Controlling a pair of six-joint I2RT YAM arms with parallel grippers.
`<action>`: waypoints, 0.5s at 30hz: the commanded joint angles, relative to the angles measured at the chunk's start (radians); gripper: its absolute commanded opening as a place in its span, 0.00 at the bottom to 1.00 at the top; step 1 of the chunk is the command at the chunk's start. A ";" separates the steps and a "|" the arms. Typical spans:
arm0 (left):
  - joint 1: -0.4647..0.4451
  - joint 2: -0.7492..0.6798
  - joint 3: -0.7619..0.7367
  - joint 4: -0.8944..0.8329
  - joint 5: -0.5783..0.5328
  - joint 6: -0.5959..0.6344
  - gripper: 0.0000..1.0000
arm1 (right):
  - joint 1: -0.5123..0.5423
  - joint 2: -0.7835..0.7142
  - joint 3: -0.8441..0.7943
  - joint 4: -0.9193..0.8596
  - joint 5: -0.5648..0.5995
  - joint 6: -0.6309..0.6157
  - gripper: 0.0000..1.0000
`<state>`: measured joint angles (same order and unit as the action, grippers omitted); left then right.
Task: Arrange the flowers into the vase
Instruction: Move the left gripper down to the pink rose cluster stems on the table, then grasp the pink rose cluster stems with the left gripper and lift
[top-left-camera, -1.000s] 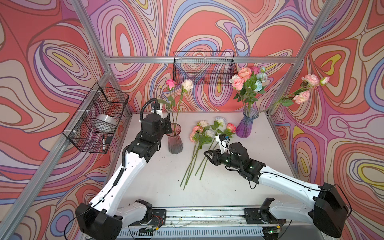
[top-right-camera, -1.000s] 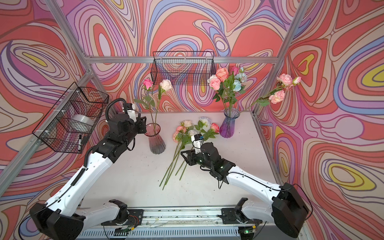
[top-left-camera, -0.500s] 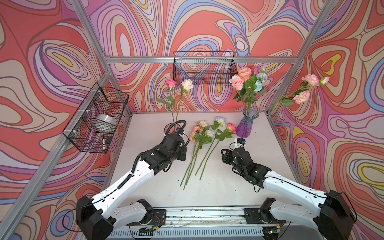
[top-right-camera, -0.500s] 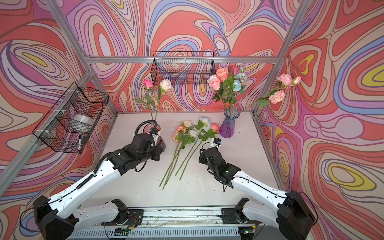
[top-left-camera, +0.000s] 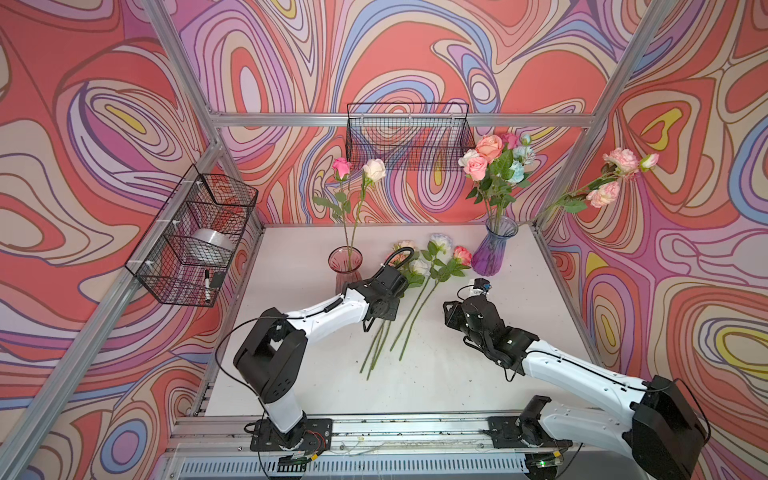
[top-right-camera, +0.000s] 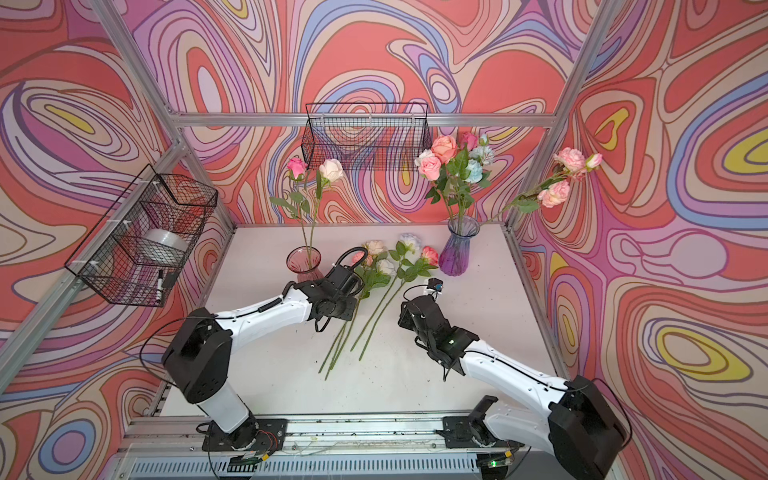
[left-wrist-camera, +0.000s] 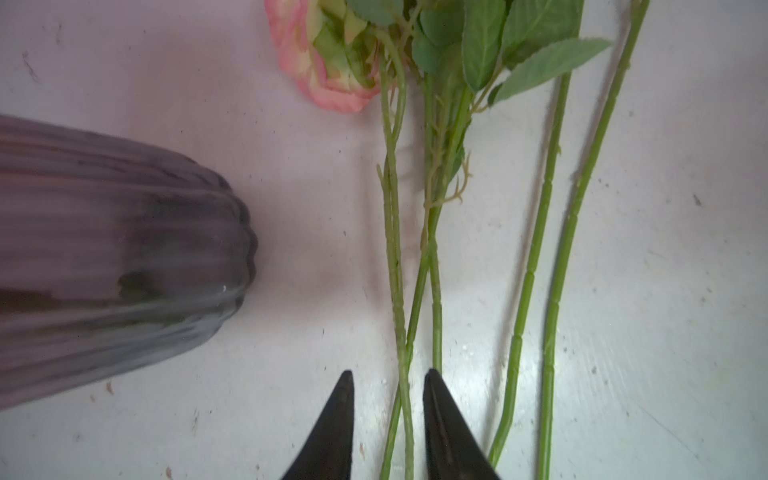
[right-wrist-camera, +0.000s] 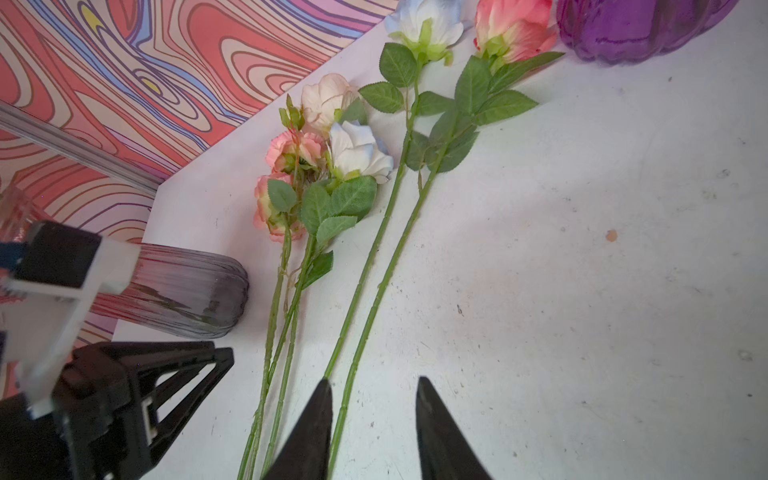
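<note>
Flowers (right-wrist-camera: 359, 151) are partly arranged: two stand in the pink vase (top-left-camera: 345, 274), a bunch in the purple vase (top-left-camera: 492, 257). About five lie loose, some stems between the narrowly parted, ungripping left pincer (left-wrist-camera: 388, 374), others just beside the empty, part-open right pincer (right-wrist-camera: 374, 384).

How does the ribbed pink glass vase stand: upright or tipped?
Upright: the pink glass vase stands on its base, two long-stemmed roses rising from its mouth.

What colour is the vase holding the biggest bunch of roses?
Purple glass vase, clearest in a top view.
</note>
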<state>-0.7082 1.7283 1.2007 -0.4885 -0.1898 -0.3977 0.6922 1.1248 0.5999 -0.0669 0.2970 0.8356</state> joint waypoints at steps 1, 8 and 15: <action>-0.007 0.069 0.079 -0.008 -0.078 -0.027 0.33 | -0.006 -0.017 -0.015 0.003 -0.013 -0.024 0.35; -0.007 0.174 0.149 -0.008 -0.109 -0.027 0.35 | -0.010 -0.010 -0.015 0.022 -0.039 -0.042 0.36; -0.001 0.255 0.203 -0.028 -0.176 0.001 0.34 | -0.013 0.002 -0.006 0.023 -0.051 -0.049 0.38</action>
<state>-0.7078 1.9533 1.3716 -0.4824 -0.3080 -0.4038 0.6861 1.1221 0.5976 -0.0532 0.2546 0.8013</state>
